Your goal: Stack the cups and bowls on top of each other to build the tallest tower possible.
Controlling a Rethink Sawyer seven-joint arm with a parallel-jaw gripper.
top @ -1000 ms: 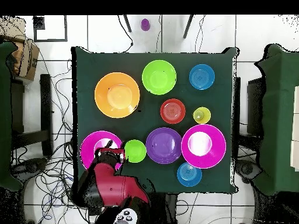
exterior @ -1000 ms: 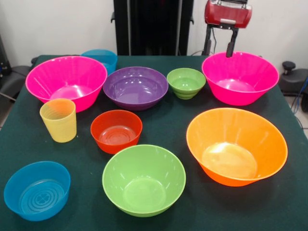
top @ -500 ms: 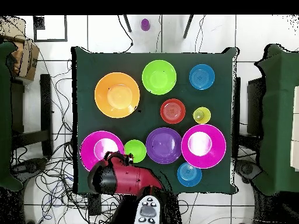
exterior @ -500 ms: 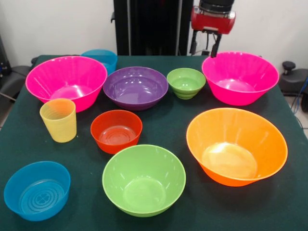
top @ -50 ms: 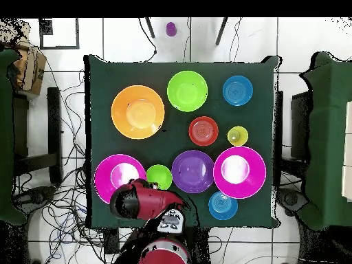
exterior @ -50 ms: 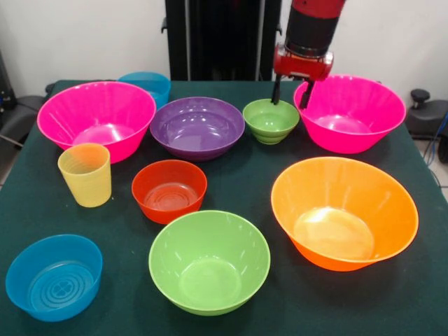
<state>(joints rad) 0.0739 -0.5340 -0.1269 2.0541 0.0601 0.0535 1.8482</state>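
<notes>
Two bowls [exterior @ -50 ms: 271,120] flanking claw [exterior @ -50 ms: 290,92] — unstacked

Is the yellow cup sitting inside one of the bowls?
No, the yellow cup stands by itself on the green cloth, between a pink bowl and the red bowl.

The bowls, among them the orange bowl [exterior @ -50 ms: 344,211] and purple bowl [exterior @ -50 ms: 198,127], looked like glossy translucent plastic. The yellow cup [exterior @ -50 ms: 85,174] was finely ribbed plastic. The table [exterior @ -50 ms: 280,308] wore matt dark green cloth. The arm [exterior @ -50 ms: 311,31] had a smooth red shell.
</notes>
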